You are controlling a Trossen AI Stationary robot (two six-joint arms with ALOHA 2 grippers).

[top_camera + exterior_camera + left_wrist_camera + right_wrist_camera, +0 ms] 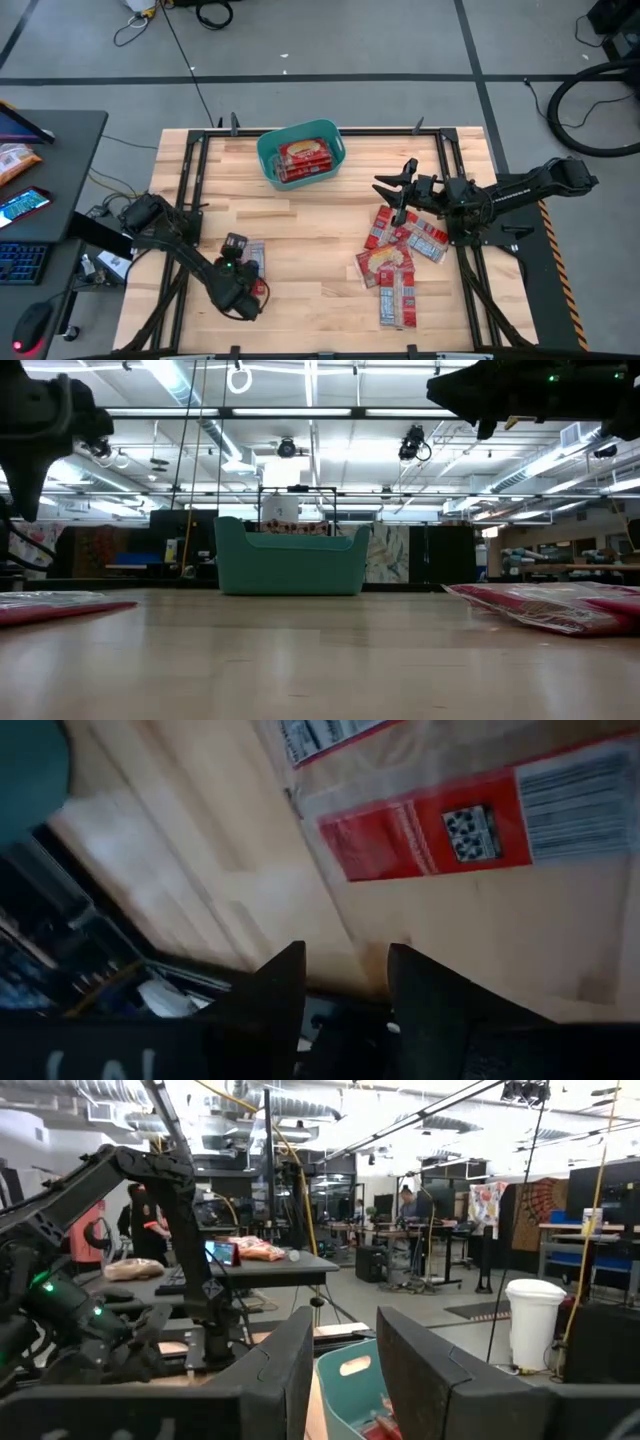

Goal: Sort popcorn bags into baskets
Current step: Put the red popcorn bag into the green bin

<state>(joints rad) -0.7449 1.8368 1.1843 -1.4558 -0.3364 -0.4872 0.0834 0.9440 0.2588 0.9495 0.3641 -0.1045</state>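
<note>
Popcorn bags (398, 262) piled R of teal basket (268, 160), arms flanking.

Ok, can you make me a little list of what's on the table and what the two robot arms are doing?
basket: teal tub at the far middle of the table, red popcorn bags inside
loose bags: a pile on the right side, one near the left arm
left gripper: low over the near left of the table, fingers apart, empty
right gripper: raised above the pile, fingers apart, empty
</note>
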